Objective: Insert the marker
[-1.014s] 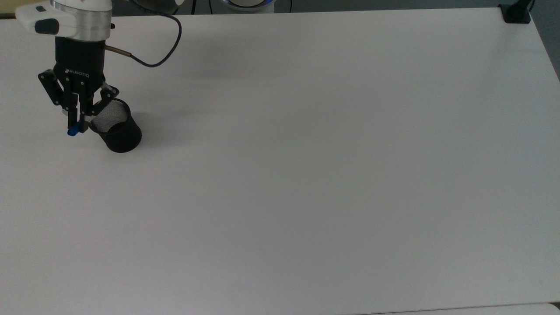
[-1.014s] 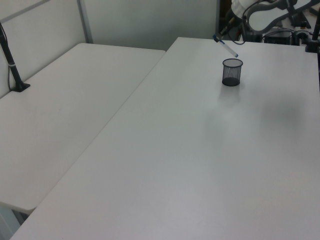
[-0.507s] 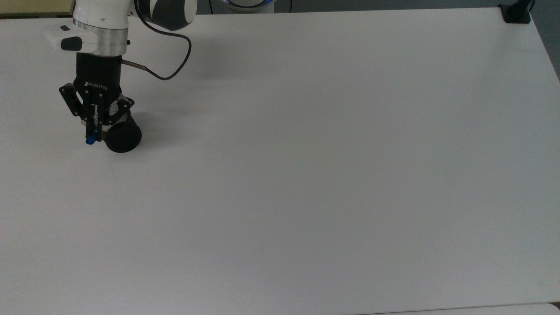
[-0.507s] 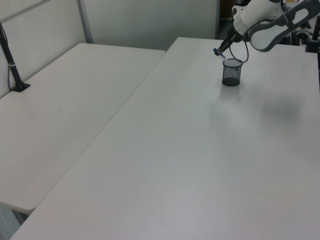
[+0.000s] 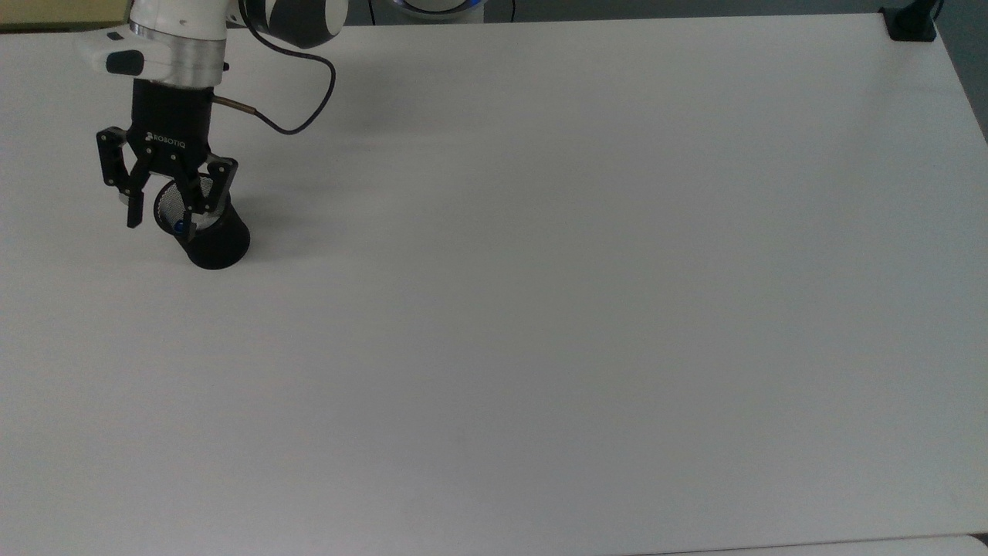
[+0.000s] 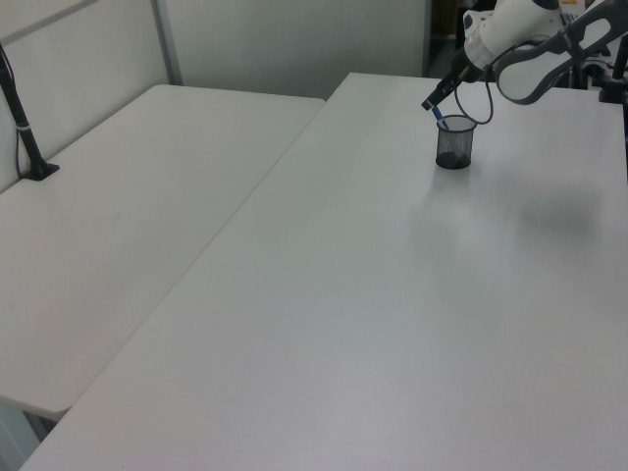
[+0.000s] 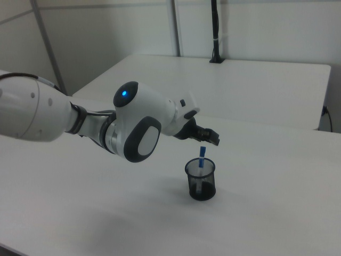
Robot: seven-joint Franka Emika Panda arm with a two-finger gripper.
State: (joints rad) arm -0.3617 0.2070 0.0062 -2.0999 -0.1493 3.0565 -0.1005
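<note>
A moment ago the gripper (image 5: pixel 160 219) was clamping the marker (image 5: pixel 179 227) over the rim of the black mesh cup (image 5: pixel 204 230); now its fingers are standing spread apart with nothing between them, and the marker is sitting inside the cup. From the top view, the gripper is hovering over the cup's mouth at the far left of the white table (image 5: pixel 540 309), one finger hanging outside the rim on the top view's left and the other crossing in front of the opening, so part of the mesh interior is being hidden; only a small blue spot of the marker is showing inside. A black cable (image 5: pixel 305 100) is looping from the wrist. From the left view, the cup (image 6: pixel 455 142) is standing upright at the far right of the table (image 6: pixel 373 294), with the marker (image 6: pixel 444 124) leaning as a thin blue sliver against the rim on the left view's left, just under the gripper (image 6: pixel 430 102). From the right view, the marker's blue end (image 7: pixel 202 156) is sticking up out of the cup (image 7: pixel 201 180), its lower barrel being veiled by the mesh, while the gripper (image 7: pixel 212 137) is hanging just above it, apart from it.
</note>
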